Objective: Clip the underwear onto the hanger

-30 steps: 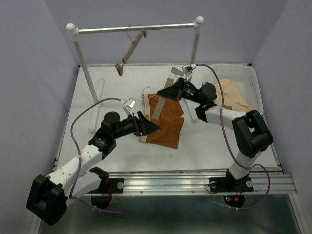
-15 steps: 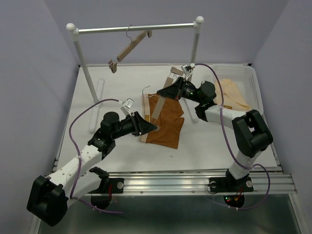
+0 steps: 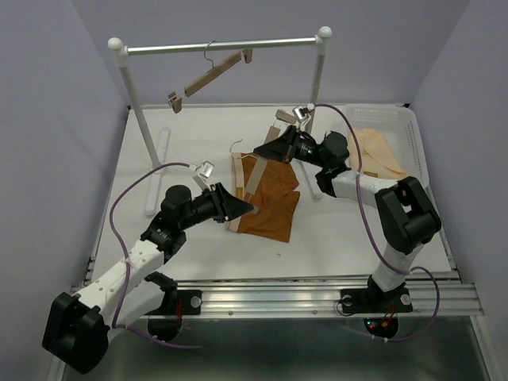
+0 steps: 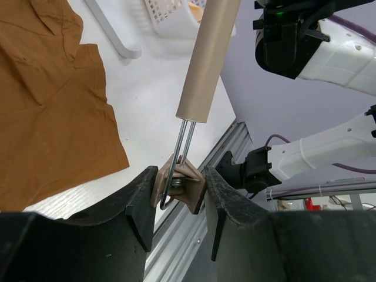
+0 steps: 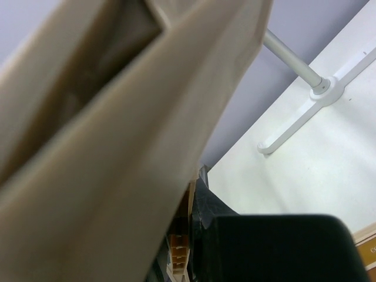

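The left fingers pinch the tan spring clip of the slim light-wood hanger, its middle gripped by the right fingers, while the rust-brown cloth underwear lies on the white table beyond them, outside the clip, so a slipping pinch could likely snap it shut empty.

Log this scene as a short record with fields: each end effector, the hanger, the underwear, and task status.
left end effector: closed on the near clip of the hanger
right end effector: gripping the hanger's middle
hanger: tilted, held by both arms
underwear: flat on the table, not in the near clip
second hanger: hooked on the rail
status: underwear not yet clipped
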`<control>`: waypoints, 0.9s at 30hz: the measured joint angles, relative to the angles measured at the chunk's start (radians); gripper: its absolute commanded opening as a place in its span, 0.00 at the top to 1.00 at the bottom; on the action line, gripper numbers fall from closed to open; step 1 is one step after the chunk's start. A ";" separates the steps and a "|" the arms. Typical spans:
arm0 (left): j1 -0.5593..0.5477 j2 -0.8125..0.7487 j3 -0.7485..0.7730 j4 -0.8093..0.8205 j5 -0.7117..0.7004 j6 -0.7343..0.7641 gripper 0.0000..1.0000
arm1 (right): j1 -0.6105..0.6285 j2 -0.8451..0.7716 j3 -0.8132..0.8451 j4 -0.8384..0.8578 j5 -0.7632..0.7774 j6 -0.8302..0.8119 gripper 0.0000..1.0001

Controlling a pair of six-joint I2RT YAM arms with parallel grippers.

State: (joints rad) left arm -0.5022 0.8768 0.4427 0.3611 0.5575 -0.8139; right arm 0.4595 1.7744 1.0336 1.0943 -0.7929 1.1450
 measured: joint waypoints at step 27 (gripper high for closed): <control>0.001 0.000 0.001 -0.022 0.007 0.018 0.47 | -0.001 0.018 0.013 -0.040 -0.020 -0.007 0.99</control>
State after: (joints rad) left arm -0.5014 0.8764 0.4435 0.3389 0.5648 -0.7956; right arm 0.4583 1.7924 1.0466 1.0542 -0.8127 1.1378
